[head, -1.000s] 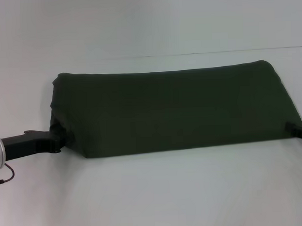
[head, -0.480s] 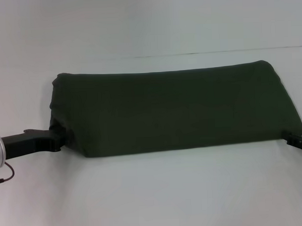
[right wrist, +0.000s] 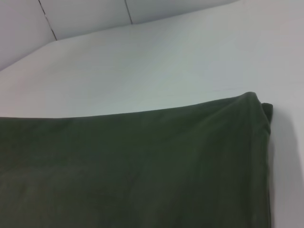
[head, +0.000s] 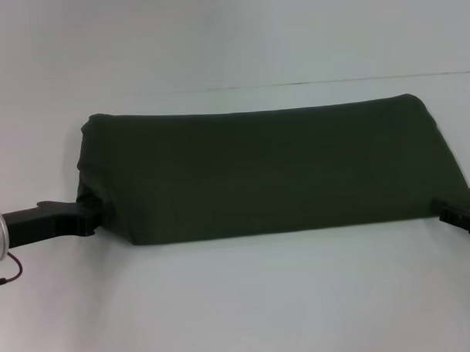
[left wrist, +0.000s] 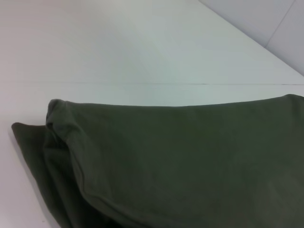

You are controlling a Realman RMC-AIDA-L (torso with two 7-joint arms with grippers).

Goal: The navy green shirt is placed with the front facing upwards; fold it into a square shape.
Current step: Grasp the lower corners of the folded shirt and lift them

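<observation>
We have the large dark olive-green cotton shirt (head: 266, 171) lying on the white table (head: 247, 307) as a long horizontal band, plain green side up; no lettering or collar shows, so it is already folded at least once.

Left gripper (head: 88, 218): at the shirt's near left corner, touching the cloth where the corner is tucked. The head view does not show whether its fingers are clamped on the fabric or merely against it, and the left wrist view shows only layered cloth edges. We cannot tell its state.

Right gripper (head: 462, 214): at the far right margin of the head view, just beside the shirt's near right corner. It is wide open.

Change over the last second: the right gripper has moved inward a little, from almost out of view to more clearly visible beside the corner. The left gripper and the shirt's outline are unchanged.

Judgement: the band is wide and short, not yet a square. Both grippers sitting at the two near corners suggests a transition between folds. A crosswise fold, end over end, probably remains.
</observation>
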